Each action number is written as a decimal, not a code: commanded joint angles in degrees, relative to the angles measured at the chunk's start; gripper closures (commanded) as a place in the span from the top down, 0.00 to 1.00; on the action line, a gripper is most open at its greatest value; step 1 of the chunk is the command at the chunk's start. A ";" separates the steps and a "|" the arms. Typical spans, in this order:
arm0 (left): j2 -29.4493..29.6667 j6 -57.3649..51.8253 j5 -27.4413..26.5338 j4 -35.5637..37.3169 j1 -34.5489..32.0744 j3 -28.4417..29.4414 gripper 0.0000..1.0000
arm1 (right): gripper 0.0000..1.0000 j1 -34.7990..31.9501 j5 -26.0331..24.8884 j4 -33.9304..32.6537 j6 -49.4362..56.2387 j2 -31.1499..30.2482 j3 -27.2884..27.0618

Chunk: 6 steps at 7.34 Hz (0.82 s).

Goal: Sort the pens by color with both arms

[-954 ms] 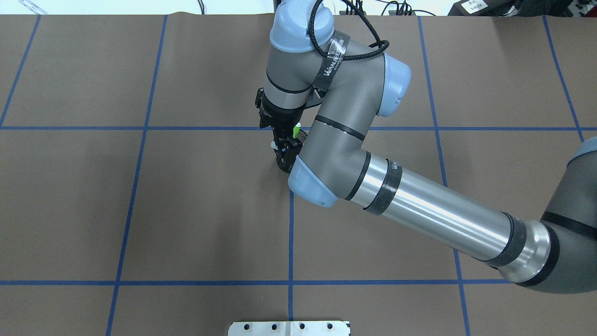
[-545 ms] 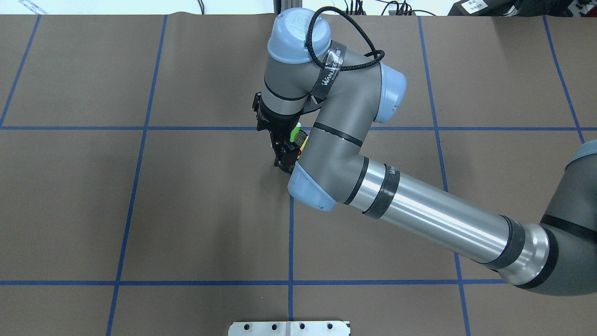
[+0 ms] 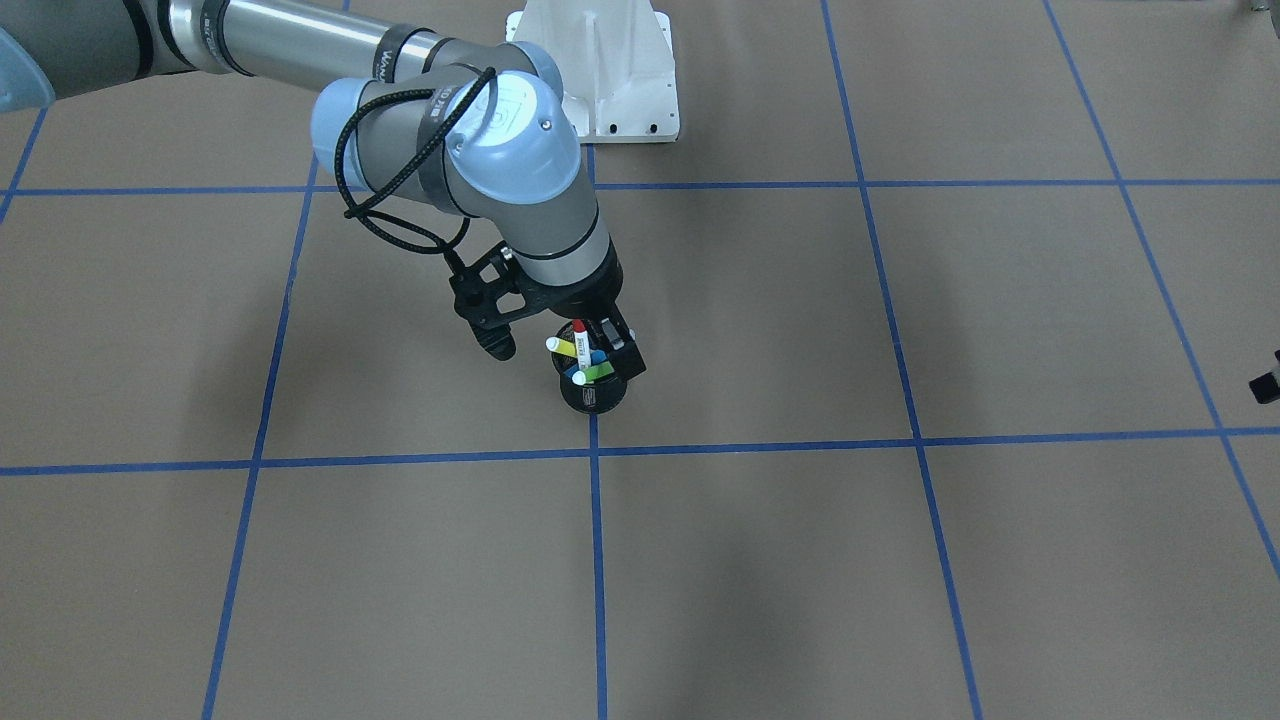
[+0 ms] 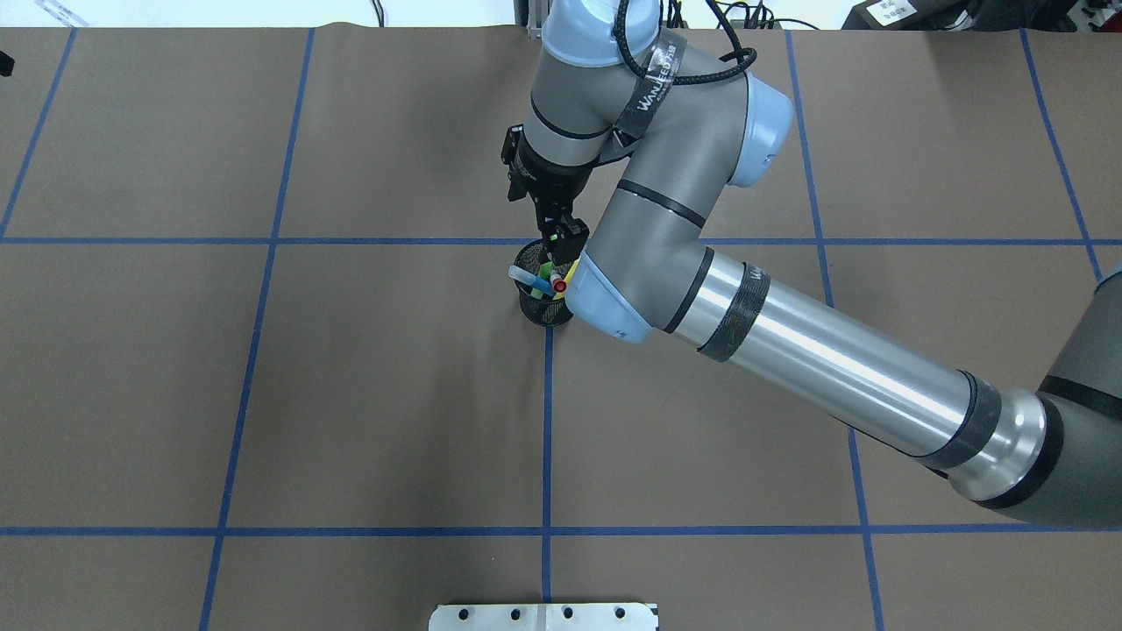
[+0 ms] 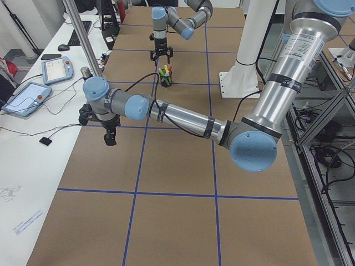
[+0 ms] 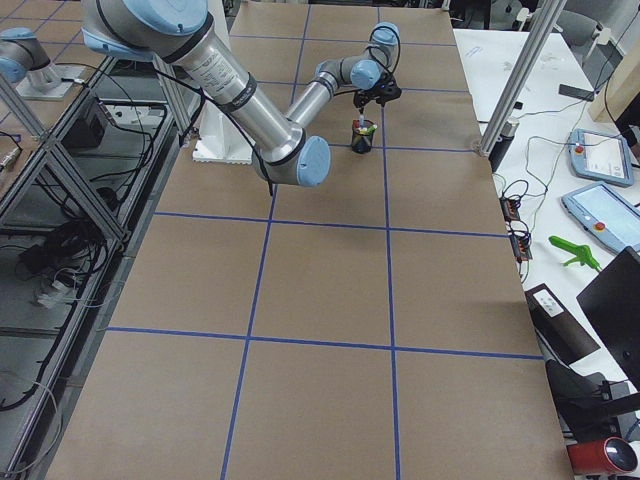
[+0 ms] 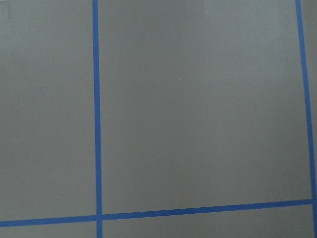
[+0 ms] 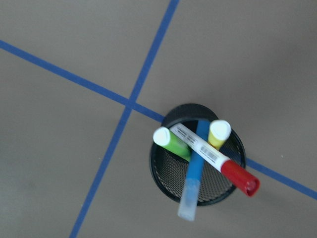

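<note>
**Item 1, nearest the robot.** The white base pedestal (image 4: 543, 616) shows at the near edge of the brown table (image 4: 351, 394), which is ruled into squares by blue tape lines (image 7: 96, 119).

**Item 2.** The right arm (image 4: 824, 368) comes in from the robot's right. It reaches across to the middle of the table, with its wrist bent down.

**Item 3.** A black mesh cup (image 4: 535, 310) stands upright on the centre tape line, just on the robot's side of a tape crossing. You find all four pens in it:
- the blue pen (image 8: 196, 168), clear cap uppermost, leaning out over the rim;
- the white pen with red cap (image 8: 200, 145), lying across the blue one, its cap past the rim;
- the green pen (image 8: 173, 144);
- the yellow pen (image 8: 218, 135).

**Item 4.** The right gripper (image 4: 563, 244) points down over the far rim of the cup, close above the pen tops. Its jaws stand wide open, and they grip no pen. Its own camera shows no fingers.

**Item 5, farthest.** The left arm (image 5: 177, 113) stretches to the far edge at the table's left end, well apart from the cup. The left gripper (image 5: 109, 136) hangs over bare table. It is wide open, and no pen shows at it.
</note>
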<state>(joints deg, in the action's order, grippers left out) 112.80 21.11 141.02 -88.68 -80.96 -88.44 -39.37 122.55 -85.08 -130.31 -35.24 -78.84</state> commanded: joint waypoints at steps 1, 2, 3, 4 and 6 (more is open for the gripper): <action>0.05 7.78 0.14 0.00 3.87 -4.27 1.00 | 0.85 0.52 2.33 0.62 -1.26 0.09 1.24; -0.04 8.76 0.14 0.09 4.23 -5.50 1.00 | 0.83 1.13 2.52 0.62 -1.35 -0.09 1.24; -0.04 11.65 0.14 0.00 5.36 -6.47 1.00 | 0.80 1.57 2.61 0.53 -1.44 -0.09 1.24; 0.14 15.42 0.05 0.00 7.46 -7.61 1.00 | 0.78 1.66 2.70 0.62 -1.62 -0.18 1.24; 0.66 20.62 0.05 -0.09 10.46 -9.72 1.00 | 0.60 2.71 2.61 0.62 -1.27 -0.27 1.50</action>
<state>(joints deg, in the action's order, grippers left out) 113.19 38.33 141.08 -88.73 -72.40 -96.75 -37.20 125.16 -84.47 -131.66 -35.50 -77.47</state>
